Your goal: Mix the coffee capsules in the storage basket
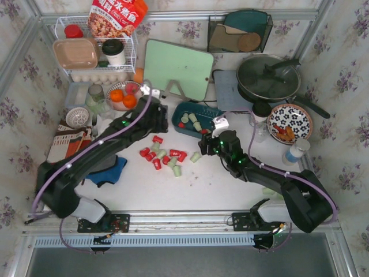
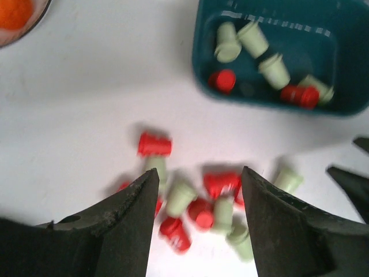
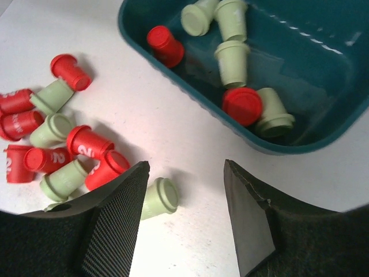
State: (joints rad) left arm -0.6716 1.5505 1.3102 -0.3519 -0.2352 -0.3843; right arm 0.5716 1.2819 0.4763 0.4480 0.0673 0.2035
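Your left tool (image 2: 199,173) hangs wide and empty over the loose coffee capsules (image 2: 222,184); the right tool (image 3: 185,167), wide and empty too, hovers beside the storage basket (image 3: 311,75), where a few lie. Pods may roll from a grab; the basket wall could snag a finger. Bare desk (image 2: 86,86) lies between.

Capsules (image 3: 89,141): 2 red, 4 grn in basket (image 3: 311,75); approx 7 red, 5 grn outside.
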